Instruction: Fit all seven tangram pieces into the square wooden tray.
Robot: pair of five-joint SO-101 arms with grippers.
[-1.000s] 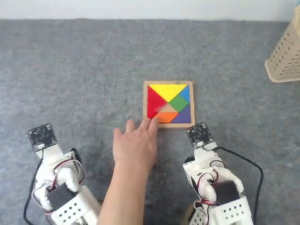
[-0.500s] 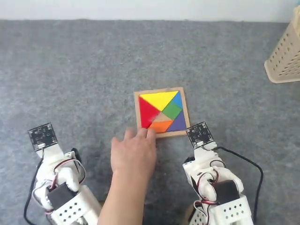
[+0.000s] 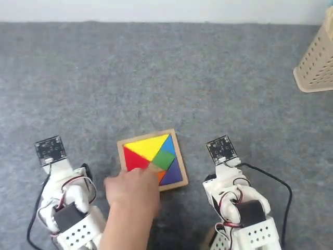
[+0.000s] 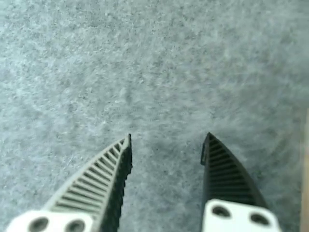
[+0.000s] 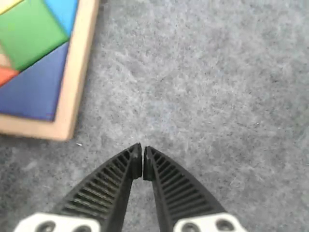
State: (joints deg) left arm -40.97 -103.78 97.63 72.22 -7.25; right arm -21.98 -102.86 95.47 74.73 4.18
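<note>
The square wooden tray [image 3: 179,161] lies tilted on the grey carpet between the two arms, holding yellow [image 3: 147,147], red, green [image 3: 164,159], light blue, dark blue [image 3: 173,173] and orange tangram pieces. A person's hand [image 3: 132,190] rests on its near left corner and covers part of it. In the right wrist view the tray's corner [image 5: 72,104] sits beside my right gripper [image 5: 143,162], which is shut over bare carpet. My left gripper [image 4: 166,145] stands open above carpet, nothing between its fingers.
A beige perforated basket [image 3: 317,57] stands at the far right edge. The left arm's base [image 3: 62,203] and the right arm's base [image 3: 242,208] sit near the front edge. A black cable [image 3: 276,182] runs beside the right arm.
The hand has dragged the tray toward the front and to the left, turning it as it went. Both arms have stayed nearly still.
</note>
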